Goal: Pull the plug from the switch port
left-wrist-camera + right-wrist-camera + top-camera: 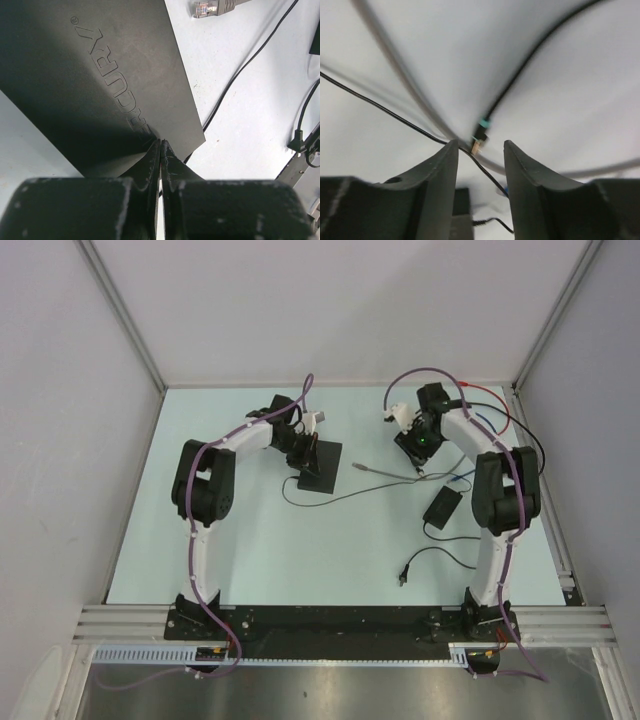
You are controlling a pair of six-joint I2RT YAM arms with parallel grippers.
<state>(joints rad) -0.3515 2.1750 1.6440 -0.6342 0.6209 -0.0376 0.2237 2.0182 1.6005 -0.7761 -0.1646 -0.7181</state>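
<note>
The plug [212,7] lies loose at the top of the left wrist view, out of the switch [100,85] below it, so the job looks done; the left gripper [160,144] is squeezed shut, the right gripper [480,145] apart and empty.

Left fingers [172,167] are pressed tight together, no gap, tips right at the near edge of the switch [100,85], which is matte black with "MERCURY" embossed across its top. Up top, the clear plug [206,8] on its grey cable lies on the pale bench [250,125], apart from the switch. A thin black lead [240,75] runs diagonally towards the switch's corner.
</note>
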